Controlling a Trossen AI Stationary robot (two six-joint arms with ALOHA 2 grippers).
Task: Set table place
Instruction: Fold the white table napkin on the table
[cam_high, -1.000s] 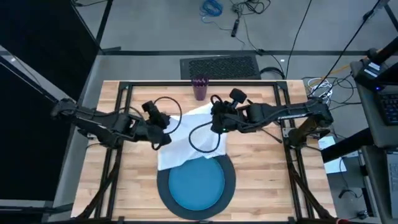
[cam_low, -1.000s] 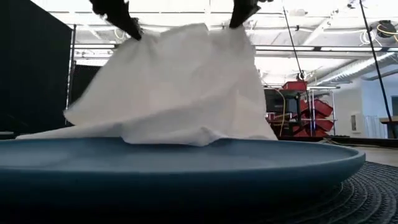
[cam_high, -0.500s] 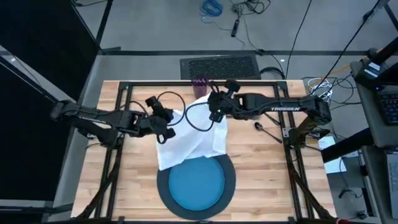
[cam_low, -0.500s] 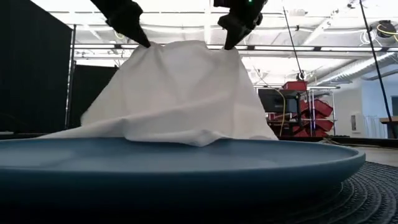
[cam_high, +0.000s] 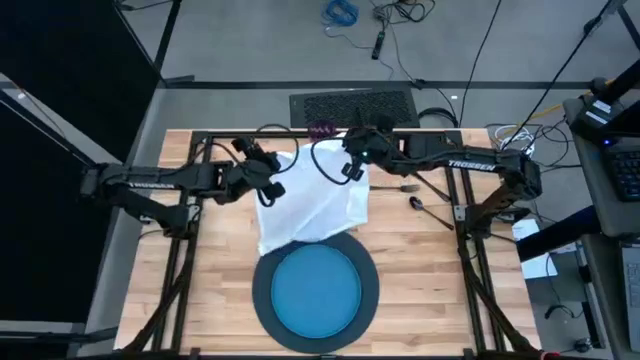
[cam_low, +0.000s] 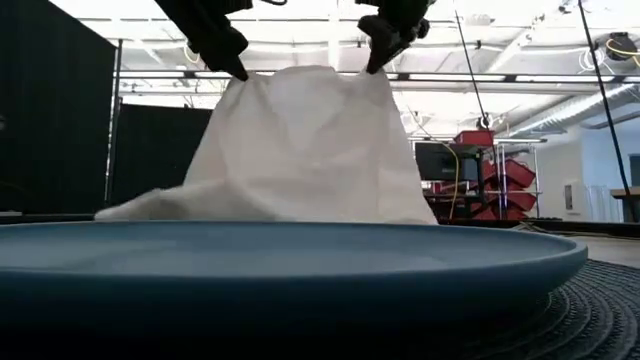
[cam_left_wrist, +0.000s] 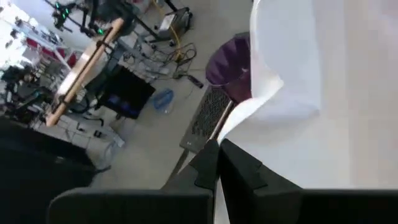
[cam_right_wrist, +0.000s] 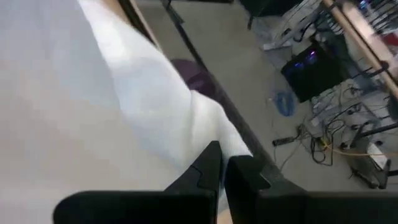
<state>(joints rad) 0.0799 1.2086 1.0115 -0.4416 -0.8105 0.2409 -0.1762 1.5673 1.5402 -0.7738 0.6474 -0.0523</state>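
Observation:
The white napkin (cam_high: 315, 205) hangs as a tent between my two grippers, and its lower edge (cam_low: 250, 210) lies on the table just behind the blue plate (cam_high: 315, 292). That plate sits on the dark grey charger (cam_high: 262, 300) near the front edge. My left gripper (cam_high: 268, 185) and my right gripper (cam_high: 352, 165) are both shut on the napkin's raised top edge. The purple cup (cam_high: 322, 128) stands upright at the far edge, behind the napkin. Cutlery (cam_high: 418, 198) lies on the table to the right. My left gripper pinches the napkin's upper left corner (cam_low: 240, 76) between its two fingers, coming from above and slanting in from the table's left. The cloth falls away below the fingers (cam_left_wrist: 239, 177); how many layers, I cannot tell. My right gripper pinches the napkin's upper right corner (cam_low: 374, 72) between its two fingers (cam_right_wrist: 205, 171), slanting down from the table's right. The cloth sags slightly between the two holds and hangs down, with its lower edge resting on the table.
The black frame rails (cam_high: 190, 230) run along both sides of the tabletop. Bare wood (cam_high: 430, 270) lies right of the charger and also left of it. A dark mat (cam_high: 352, 108) lies on the floor beyond the far edge.
Both grippers have moved toward the table's far edge, drawing the napkin with them. Its lower part has slid off the blue plate onto the table behind it. The top edge stays raised between the two holds.

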